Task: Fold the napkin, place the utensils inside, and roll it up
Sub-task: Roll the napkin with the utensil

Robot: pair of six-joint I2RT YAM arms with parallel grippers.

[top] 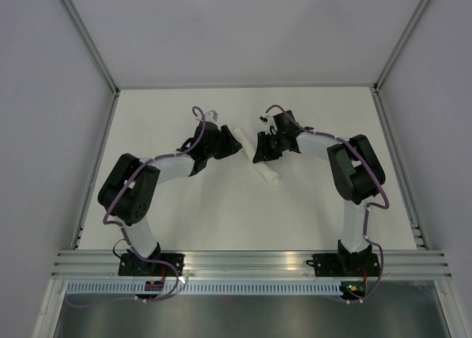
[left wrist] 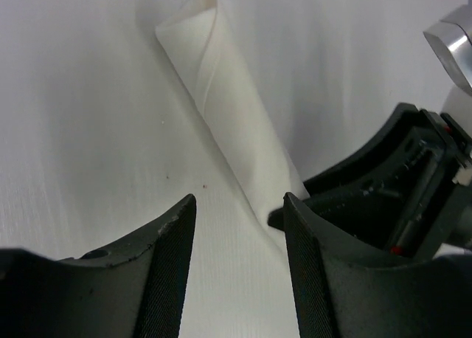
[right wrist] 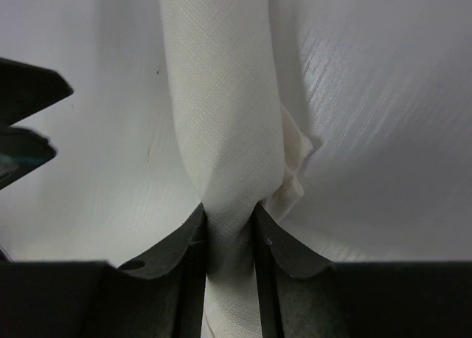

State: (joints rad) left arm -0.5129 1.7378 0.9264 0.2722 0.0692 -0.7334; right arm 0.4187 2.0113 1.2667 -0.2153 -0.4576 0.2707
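Note:
The napkin (top: 270, 175) is a slim white roll lying slantwise at the middle of the table. In the right wrist view my right gripper (right wrist: 230, 227) is shut on the roll (right wrist: 221, 94), which is pinched thin between its fingers, with a loose crumpled flap on the right. In the top view the right gripper (top: 259, 156) sits over the roll's middle. My left gripper (left wrist: 240, 227) is open, fingers raised beside the roll (left wrist: 228, 94) close to the right gripper (left wrist: 413, 176); in the top view it (top: 231, 147) is at the roll's upper left end. The knife is hidden.
The pale table (top: 184, 220) is walled on both sides and at the back, with metal rails (top: 96, 57) along the edges. The two arm bases (top: 151, 266) stand on the aluminium bar at the near edge.

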